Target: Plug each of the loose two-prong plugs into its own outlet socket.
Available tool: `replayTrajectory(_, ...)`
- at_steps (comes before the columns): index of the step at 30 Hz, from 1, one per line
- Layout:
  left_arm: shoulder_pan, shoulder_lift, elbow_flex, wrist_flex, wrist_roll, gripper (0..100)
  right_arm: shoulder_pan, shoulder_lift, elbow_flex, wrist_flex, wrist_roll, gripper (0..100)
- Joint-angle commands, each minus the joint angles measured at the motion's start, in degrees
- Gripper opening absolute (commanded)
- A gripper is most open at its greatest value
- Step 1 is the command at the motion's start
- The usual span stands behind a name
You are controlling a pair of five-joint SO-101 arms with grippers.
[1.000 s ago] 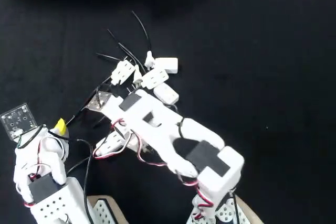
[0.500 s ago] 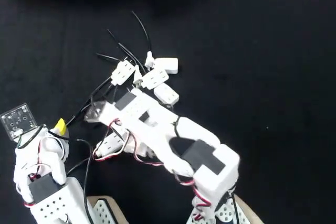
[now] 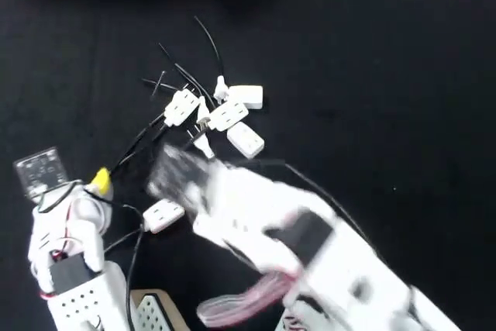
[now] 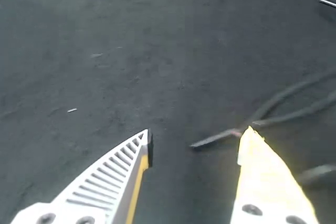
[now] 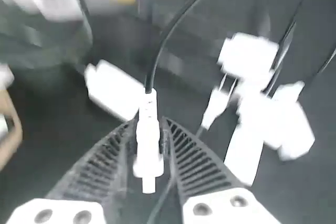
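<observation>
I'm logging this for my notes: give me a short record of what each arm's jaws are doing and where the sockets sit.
Right jaws: shut on a white plug, its black cable trailing away
Left jaws: open, nothing between them, above the black table
Socket cluster: several white blocks together mid-table
Lone socket: apart from the cluster, between the two arms

Right arm (image 3: pixel 294 238) smeared in high view (outline lost); plug (image 5: pixel 148 148) prongs indiscernible
</observation>
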Motion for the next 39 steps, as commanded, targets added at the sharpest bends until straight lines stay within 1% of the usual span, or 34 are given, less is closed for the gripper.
replayTrajectory(1,10.15,-0.35,-6.64,-0.97,0.97,27,-2.29,-16.66,8.13,-8.26,-2.81,1.1)
replayTrajectory(4,17.89,-0.35,-12.7,-0.97,6.24,27,-2.46,-21.05,15.87,-17.23,-5.63,1.1)
replayTrajectory(7,24.57,-0.26,-18.59,-0.7,11.87,27,-2.46,-22.2,21.85,-24.53,-5.89,1.1)
replayTrajectory(9,29.41,-0.26,-21.14,0.97,14.59,27,-2.46,-22.2,23.69,-26.2,-5.89,1.1)
replayTrajectory(12,35.56,-0.26,-24.04,2.9,14.15,27,-2.37,-22.2,24.04,-26.11,-5.89,1.1)
replayTrajectory(15,38.99,-0.26,-27.12,3.69,14.33,27,-2.2,-22.2,24.22,-26.11,-5.63,1.1)
replayTrajectory(19,41.71,-0.26,-30.37,7.91,14.33,27,-1.58,-22.2,24.4,-26.02,-5.54,1.1)
replayTrajectory(22,43.03,-0.26,-31.6,10.02,14.07,27,-0.35,-22.2,24.92,-26.37,-5.45,1.1)
replayTrajectory(24,42.59,-0.26,-31.34,9.85,13.98,27,0.09,-22.2,24.92,-26.37,-5.45,1.1)
replayTrajectory(26,40.13,-0.26,-31.16,9.93,13.89,27,0.88,-22.2,24.66,-26.2,-5.45,1.1)
replayTrajectory(28,36.0,-0.26,-31.16,10.02,13.89,27,1.85,-22.2,24.57,-26.02,-5.71,1.1)
replayTrajectory(32,24.13,-0.26,-31.34,11.25,13.89,27,1.93,-22.02,25.01,-24.7,-6.59,1.1)
replayTrajectory(33,20.62,-0.26,-31.25,11.25,13.89,27,1.93,-22.02,25.45,-24.88,-8.79,1.1)
replayTrajectory(36,8.31,-0.26,-31.16,11.34,13.89,27,1.85,-22.02,28.62,-28.4,-19.16,1.2)
replayTrajectory(37,4.62,-0.26,-30.99,11.34,13.89,27,1.85,-22.02,29.93,-29.98,-21.54,1.3)
replayTrajectory(39,-0.84,-0.26,-29.67,11.87,13.63,27,1.85,-22.02,32.57,-33.58,-23.38,1.3)
